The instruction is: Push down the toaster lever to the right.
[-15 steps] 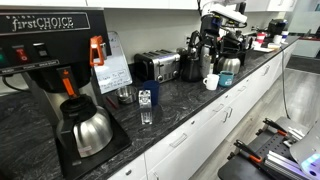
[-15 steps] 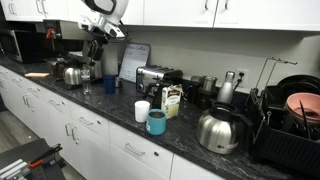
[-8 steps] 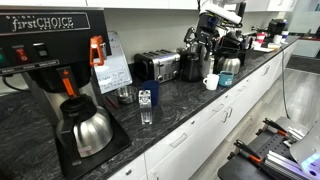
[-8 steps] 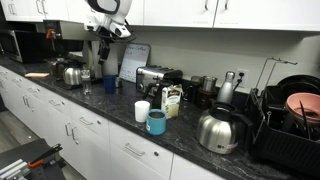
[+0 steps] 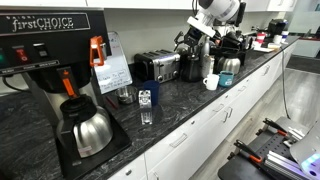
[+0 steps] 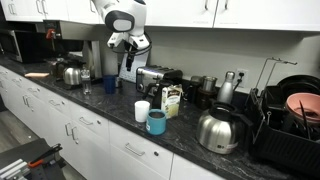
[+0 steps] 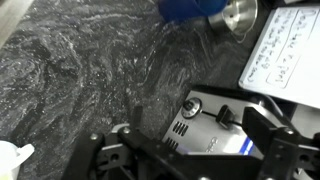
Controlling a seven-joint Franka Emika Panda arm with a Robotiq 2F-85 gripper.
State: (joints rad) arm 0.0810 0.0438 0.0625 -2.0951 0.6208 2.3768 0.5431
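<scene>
Robot arm (image 5: pixel 214 10) is reaching in from high up by the wall cabinets, its white upper links bending over at the elbow and the wrist pointing down toward the dark marbled countertop (image 5: pixel 190 105). In both exterior views the gripper (image 5: pixel 187 42) (image 6: pixel 130 58) is hanging just above and beside one end of the toaster (image 5: pixel 157 66) (image 6: pixel 155 77), apart from it as far as I can see.

That toaster is sitting against the back wall, with a laminated sheet (image 5: pixel 112 70) leaning on one side of it. A white mug (image 5: pixel 211 82) is standing near the counter edge close to the arm, and a coffee maker (image 5: pixel 45 45) with a steel carafe (image 5: pixel 85 128) is sitting well off at the other end.

Looking down from the wrist view, the gripper (image 7: pixel 200 125) is spread wide, its two black fingers (image 7: pixel 268 135) standing well apart and gripping nothing. The toaster (image 7: pixel 215 130) is showing between them, its end panel turned up at the camera with a dark slot and knob (image 7: pixel 224 116) on it. A blue cup (image 7: pixel 190 8) is peeking in at the top edge and the printed sheet (image 7: pixel 290 50) is lying off to one side. I cannot tell from here whether either finger is touching the chrome.
</scene>
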